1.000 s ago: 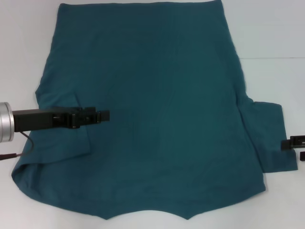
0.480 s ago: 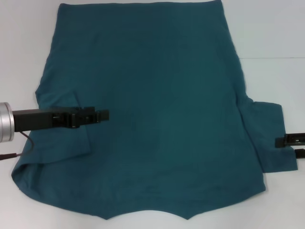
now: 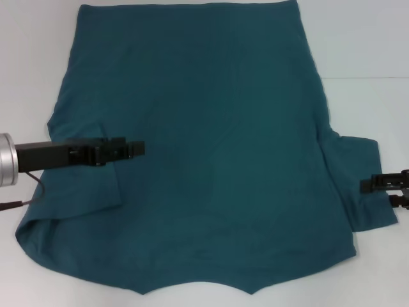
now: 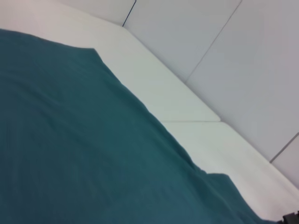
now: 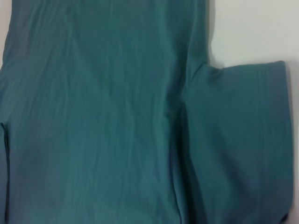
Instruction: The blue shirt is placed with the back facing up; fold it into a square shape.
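Blue shirt (image 3: 204, 153) spread back up across white worktop (image 3: 364, 51). Left sleeve already folded inward over body; right sleeve still extended. Left claw (image 3: 131, 149) above folded sleeve, finger state not discernible. Right claw (image 3: 383, 188) at right sleeve edge, fingers apart. Remaining: right sleeve fold, then lengthwise folds.

Left hand (image 3: 131, 149) reaches inward; right hand (image 3: 383, 185) sits at right edge

One blue shirt (image 3: 211, 147); two end effectors: left end effector (image 3: 131, 149), right end effector (image 3: 377, 187).
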Robot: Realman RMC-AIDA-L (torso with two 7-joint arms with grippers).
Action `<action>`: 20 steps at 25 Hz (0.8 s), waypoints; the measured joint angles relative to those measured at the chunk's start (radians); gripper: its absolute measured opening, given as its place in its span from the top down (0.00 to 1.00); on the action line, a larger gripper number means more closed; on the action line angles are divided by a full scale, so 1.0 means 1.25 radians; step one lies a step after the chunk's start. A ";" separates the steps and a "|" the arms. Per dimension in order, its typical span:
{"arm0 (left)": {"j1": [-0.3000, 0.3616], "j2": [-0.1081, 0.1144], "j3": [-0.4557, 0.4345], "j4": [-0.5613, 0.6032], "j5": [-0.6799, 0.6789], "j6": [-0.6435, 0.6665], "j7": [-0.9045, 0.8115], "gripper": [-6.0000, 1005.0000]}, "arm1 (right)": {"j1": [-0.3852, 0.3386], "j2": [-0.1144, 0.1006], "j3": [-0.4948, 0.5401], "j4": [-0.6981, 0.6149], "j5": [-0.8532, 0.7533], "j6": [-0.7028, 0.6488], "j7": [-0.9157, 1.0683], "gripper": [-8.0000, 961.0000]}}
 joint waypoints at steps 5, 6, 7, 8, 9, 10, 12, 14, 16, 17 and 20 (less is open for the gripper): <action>0.001 0.004 0.000 -0.004 -0.015 0.000 0.001 0.40 | 0.001 0.000 -0.001 0.010 0.000 0.005 0.000 0.05; 0.000 0.004 0.000 -0.005 -0.015 0.000 0.001 0.40 | 0.002 0.000 -0.002 0.012 0.000 0.006 0.000 0.07; -0.001 0.004 0.000 -0.006 -0.015 0.000 0.001 0.40 | 0.002 0.000 -0.003 0.013 0.000 0.006 0.000 0.08; -0.002 0.004 0.000 -0.007 -0.015 -0.001 0.001 0.40 | 0.002 0.000 -0.004 0.013 0.000 0.006 0.000 0.10; -0.003 0.004 0.000 -0.007 -0.015 -0.001 0.001 0.40 | 0.002 0.000 -0.004 0.014 0.000 0.007 -0.001 0.11; -0.003 0.004 0.000 -0.007 -0.016 -0.002 0.001 0.40 | 0.002 0.000 -0.004 0.014 0.000 0.009 -0.002 0.13; -0.004 0.004 0.000 -0.007 -0.016 -0.002 0.001 0.40 | 0.002 0.000 -0.005 0.014 0.000 0.012 -0.002 0.16; -0.004 0.004 0.000 -0.007 -0.017 -0.002 0.001 0.40 | 0.003 0.000 -0.006 0.014 0.000 0.012 -0.002 0.18; -0.003 0.004 0.000 -0.007 -0.020 -0.003 0.001 0.40 | 0.003 0.000 -0.007 0.014 -0.002 0.013 -0.003 0.21; -0.003 0.004 0.000 -0.007 -0.021 -0.004 0.001 0.40 | 0.003 0.000 -0.007 0.014 -0.003 0.013 -0.004 0.26; -0.001 0.004 0.000 -0.007 -0.022 -0.007 0.001 0.40 | 0.004 0.000 -0.007 0.014 -0.004 0.014 -0.008 0.38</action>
